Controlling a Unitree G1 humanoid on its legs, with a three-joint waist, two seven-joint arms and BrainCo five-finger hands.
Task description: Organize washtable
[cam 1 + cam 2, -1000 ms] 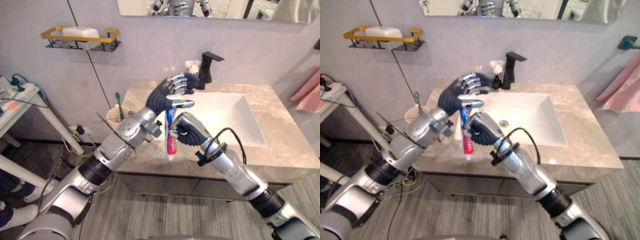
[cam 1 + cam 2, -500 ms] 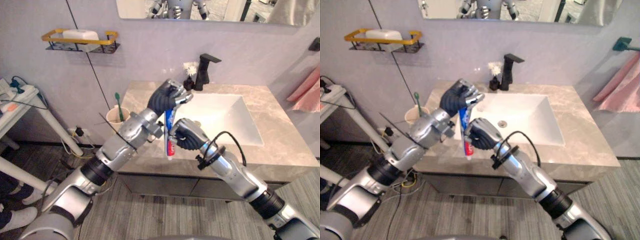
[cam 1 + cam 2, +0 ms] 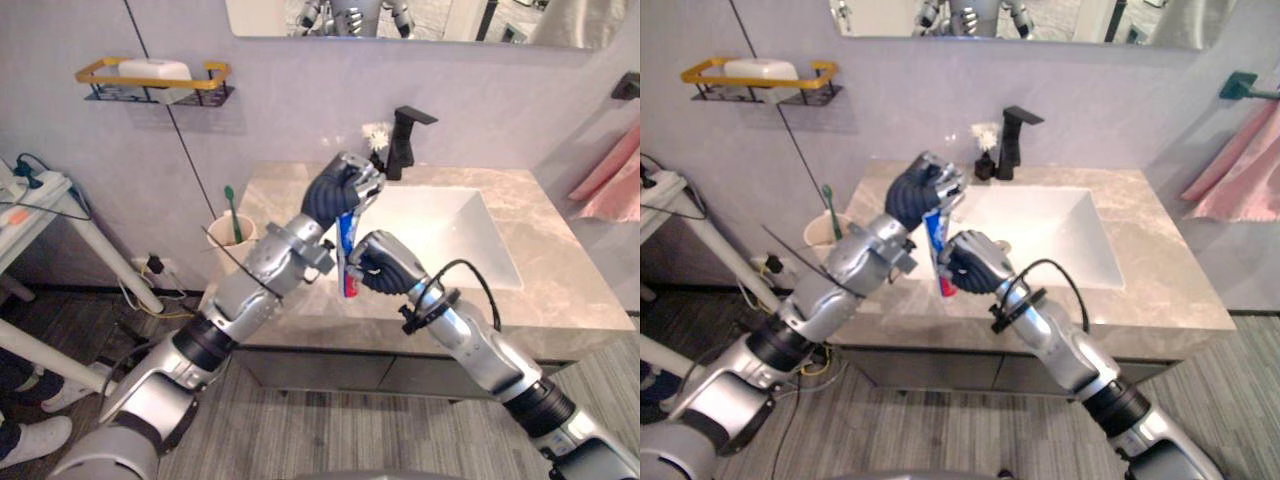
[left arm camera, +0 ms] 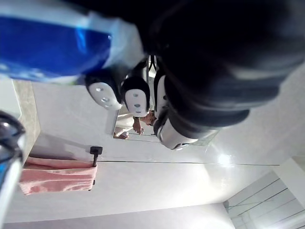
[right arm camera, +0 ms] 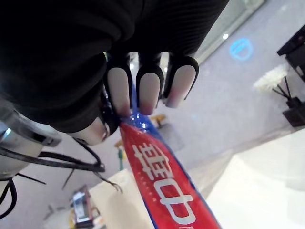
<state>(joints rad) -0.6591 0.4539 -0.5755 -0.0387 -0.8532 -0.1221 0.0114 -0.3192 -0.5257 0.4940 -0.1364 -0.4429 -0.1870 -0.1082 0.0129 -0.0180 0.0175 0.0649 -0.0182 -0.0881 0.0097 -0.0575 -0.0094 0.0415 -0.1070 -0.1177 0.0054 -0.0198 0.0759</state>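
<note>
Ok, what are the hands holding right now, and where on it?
Both hold the blue and red toothpaste tube: the left hand is curled round its upper end, the right hand round its lower half.

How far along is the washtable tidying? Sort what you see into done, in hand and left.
Done: a green toothbrush stands in the cup by the counter's left end. In hand: the left robot hand and right robot hand both grip the toothpaste tube above the counter's front. Left: the tube is not yet set down.
</note>
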